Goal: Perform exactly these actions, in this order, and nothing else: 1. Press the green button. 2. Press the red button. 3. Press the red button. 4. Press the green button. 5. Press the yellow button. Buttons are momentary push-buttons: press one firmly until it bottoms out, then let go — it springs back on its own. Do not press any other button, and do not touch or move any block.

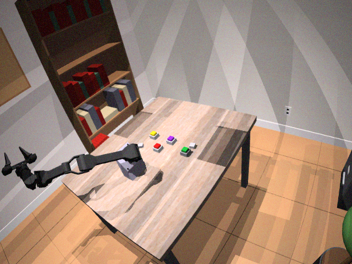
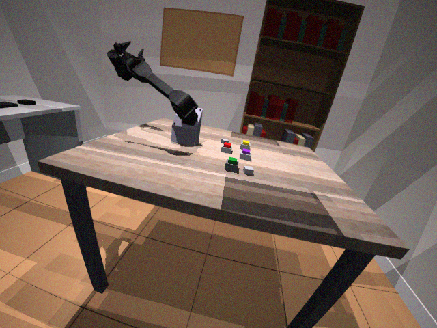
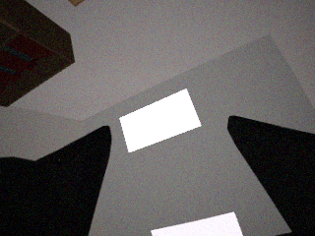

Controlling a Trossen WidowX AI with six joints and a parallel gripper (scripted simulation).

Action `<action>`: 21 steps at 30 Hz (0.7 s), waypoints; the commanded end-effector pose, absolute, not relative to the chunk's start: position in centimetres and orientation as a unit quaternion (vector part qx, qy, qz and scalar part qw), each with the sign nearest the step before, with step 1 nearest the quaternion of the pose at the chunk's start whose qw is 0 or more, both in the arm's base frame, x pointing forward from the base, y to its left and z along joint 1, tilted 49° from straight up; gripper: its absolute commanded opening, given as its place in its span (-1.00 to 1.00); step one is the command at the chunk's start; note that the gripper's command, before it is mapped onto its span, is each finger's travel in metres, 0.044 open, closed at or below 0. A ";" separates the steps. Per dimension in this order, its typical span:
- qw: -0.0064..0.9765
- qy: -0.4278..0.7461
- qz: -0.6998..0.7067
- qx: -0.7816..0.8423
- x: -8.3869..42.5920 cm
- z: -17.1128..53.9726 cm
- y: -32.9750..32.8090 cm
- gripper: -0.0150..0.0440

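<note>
The gripper point(image 1: 12, 150) point(image 2: 135, 46) point(image 3: 170, 127) stood nearly wide open, holding nothing, raised well away from the buttons. The green button point(image 1: 185, 149) point(image 2: 232, 160), likely the first target, sat on the table point(image 1: 181, 187) point(image 2: 169, 169), at three o'clock from the gripper in the top view, far across beyond the arm's base point(image 1: 132, 167) point(image 2: 186, 134). The coming reach had to swing over and down, minding the pale block point(image 1: 192, 146) point(image 2: 248, 170) just beside it at two o'clock.
</note>
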State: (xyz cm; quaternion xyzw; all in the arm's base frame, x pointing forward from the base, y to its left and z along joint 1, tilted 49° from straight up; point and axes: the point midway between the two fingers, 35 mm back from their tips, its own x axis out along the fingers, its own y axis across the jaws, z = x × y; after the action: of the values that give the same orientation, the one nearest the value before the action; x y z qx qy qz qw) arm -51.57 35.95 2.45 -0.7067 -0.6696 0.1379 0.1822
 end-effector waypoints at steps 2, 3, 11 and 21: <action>0.188 -0.656 0.143 -0.716 -50.2 2.4 37.4 0.86; 0.196 -0.641 0.150 -0.727 -48.6 2.7 39.4 0.86; 0.235 -0.561 0.180 -0.773 -39.6 5.0 48.7 0.86; 0.302 -0.424 0.215 -0.826 -22.6 7.9 57.6 0.86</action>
State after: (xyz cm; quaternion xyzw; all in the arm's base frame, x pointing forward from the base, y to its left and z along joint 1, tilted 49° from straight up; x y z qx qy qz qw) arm -27.54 55.93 7.53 -0.8135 -0.4622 0.2057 0.2870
